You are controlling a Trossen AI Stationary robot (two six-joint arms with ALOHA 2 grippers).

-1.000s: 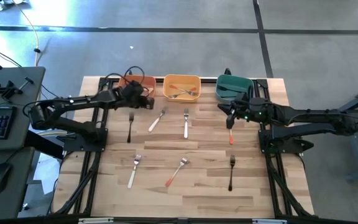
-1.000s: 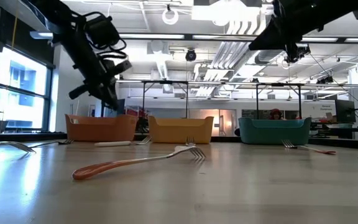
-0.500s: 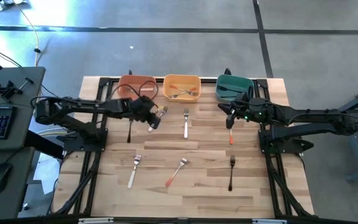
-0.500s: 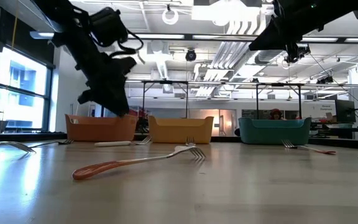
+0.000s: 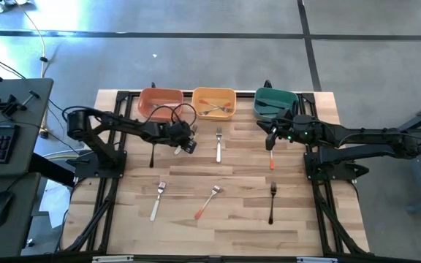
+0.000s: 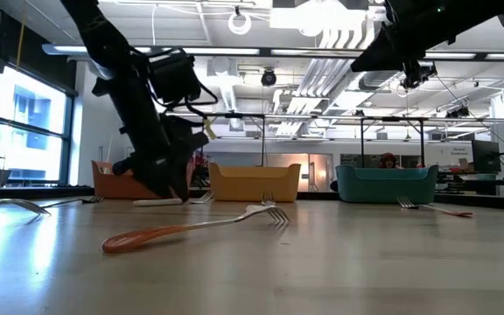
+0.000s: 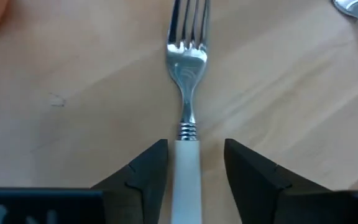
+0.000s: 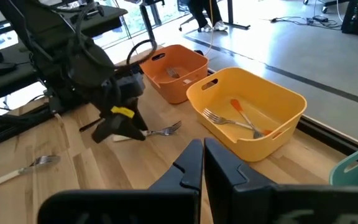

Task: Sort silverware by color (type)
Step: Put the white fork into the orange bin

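Left wrist view: left pincer (image 7: 194, 171) spread, straddling white-handled fork (image 7: 186, 118) with gaps both sides; right pincer (image 8: 202, 163) clenched.

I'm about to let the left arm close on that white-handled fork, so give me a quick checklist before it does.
1. Left claw open: ok.
2. White-handled fork lies between its fingers: ok.
3. Handle centred in the gap: no, nearer the left finger.
4. Fingers down at table level: ok.
5. Right claw shut, off to the side near the teal bin: ok.
6. Neighbouring fork apart from this grasp: ok.
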